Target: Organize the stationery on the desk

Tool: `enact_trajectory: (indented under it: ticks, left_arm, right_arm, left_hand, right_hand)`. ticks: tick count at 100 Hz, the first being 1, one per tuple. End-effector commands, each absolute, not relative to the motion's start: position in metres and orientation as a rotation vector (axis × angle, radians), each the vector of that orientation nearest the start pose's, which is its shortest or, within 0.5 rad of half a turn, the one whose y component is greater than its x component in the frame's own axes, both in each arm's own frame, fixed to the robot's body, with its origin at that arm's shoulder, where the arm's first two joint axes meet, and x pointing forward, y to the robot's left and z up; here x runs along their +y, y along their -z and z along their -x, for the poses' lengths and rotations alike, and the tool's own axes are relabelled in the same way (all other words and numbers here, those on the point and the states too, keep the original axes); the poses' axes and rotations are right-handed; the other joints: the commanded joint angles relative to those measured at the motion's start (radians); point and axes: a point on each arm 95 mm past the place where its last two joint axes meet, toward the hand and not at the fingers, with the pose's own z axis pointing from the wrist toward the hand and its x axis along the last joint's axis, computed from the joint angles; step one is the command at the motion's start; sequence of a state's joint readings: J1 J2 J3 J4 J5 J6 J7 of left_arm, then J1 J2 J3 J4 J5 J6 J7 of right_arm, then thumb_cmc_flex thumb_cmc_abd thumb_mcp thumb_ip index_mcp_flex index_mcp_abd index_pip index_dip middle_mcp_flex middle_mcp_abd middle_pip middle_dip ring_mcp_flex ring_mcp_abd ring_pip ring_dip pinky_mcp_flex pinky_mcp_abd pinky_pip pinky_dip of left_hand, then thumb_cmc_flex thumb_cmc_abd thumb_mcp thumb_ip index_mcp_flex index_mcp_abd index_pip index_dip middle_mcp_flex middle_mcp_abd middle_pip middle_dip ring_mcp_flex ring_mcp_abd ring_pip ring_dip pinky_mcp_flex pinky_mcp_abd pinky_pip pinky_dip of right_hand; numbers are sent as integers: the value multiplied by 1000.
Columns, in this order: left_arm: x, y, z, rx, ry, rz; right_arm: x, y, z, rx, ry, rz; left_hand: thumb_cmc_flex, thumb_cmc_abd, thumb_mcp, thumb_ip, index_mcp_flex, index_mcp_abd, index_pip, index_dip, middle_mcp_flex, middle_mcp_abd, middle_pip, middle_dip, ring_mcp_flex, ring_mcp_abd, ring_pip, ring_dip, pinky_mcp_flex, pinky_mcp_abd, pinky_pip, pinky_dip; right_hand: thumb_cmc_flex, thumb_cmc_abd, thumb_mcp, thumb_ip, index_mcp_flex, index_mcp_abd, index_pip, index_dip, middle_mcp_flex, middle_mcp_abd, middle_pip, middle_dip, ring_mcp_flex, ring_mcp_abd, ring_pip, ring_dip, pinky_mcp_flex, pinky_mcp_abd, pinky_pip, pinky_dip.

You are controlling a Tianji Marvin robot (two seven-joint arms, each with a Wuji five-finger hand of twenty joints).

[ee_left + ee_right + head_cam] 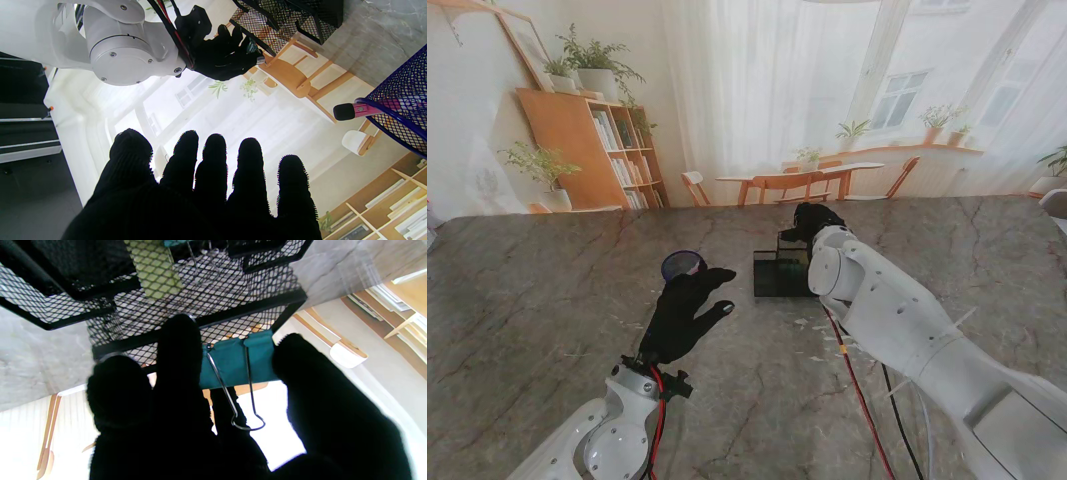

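Note:
My right hand [812, 220] hovers over the far side of the black mesh organiser [779, 272] near the table's middle. It is shut on a teal binder clip [235, 360], pinched between thumb and fingers just above the organiser's mesh rim [213, 318]. A yellow-green item [155, 268] lies inside the organiser. My left hand [682, 310] is open, fingers [213, 160] spread, holding nothing, nearer to me than the purple mesh pen cup [683, 265]. A pink marker with a black cap [350, 110] sticks out of that cup [405, 106].
The marble table [547, 300] stretches wide to both sides. My right forearm [897, 320] crosses the right half of the table with red and black cables beside it. The organiser and the pen cup stand about a hand's width apart.

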State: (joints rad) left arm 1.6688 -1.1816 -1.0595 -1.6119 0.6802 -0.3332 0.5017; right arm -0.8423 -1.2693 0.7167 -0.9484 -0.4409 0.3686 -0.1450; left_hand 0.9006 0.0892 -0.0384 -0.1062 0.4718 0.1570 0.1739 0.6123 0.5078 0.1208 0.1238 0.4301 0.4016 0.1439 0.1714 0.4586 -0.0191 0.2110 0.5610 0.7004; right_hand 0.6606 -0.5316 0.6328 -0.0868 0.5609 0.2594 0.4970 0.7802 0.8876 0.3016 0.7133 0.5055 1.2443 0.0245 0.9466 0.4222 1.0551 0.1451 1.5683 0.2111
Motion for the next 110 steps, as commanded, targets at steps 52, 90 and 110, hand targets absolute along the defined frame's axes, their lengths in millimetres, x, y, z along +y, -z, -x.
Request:
enact_trajectory:
  ticks: [52,90,110]
  left_arm:
    - [-82,326,-333,987,2305,1258]
    - [-83,326,-332,982,2314,1253]
    - [-84,326,-332,984,2317,1253]
  right_arm:
    - [46,295,-561,1252,-1305,-1594]
    - [43,294,-558,1265,-1305,-1585]
    - [43,290,-555,1250,-1330,-1582]
  left_hand:
    - [9,71,-15,38,26,-33,15,6,9,-27,0,8,14,-21,8,7,0,3,-20,-3]
    - [9,71,-17,37,41,-50,25,11,12,-25,1,8,17,-20,8,7,0,5,-20,-3]
    - [11,72,-15,38,41,-49,25,11,11,-24,0,8,16,-19,8,7,-1,4,-21,-3]
  right_hand:
    - [-23,32,-12,48,-92,51,-185,38,-176,-28,-98,-9,-103,115,72,-4,-32,107,61,30]
    - [-32,41,-39,47,-139,45,-260,3,-236,2,-140,-7,-137,123,92,8,-79,123,64,73]
    - [-35,42,-50,47,-128,46,-256,2,-231,5,-142,-3,-132,122,102,13,-79,127,71,88]
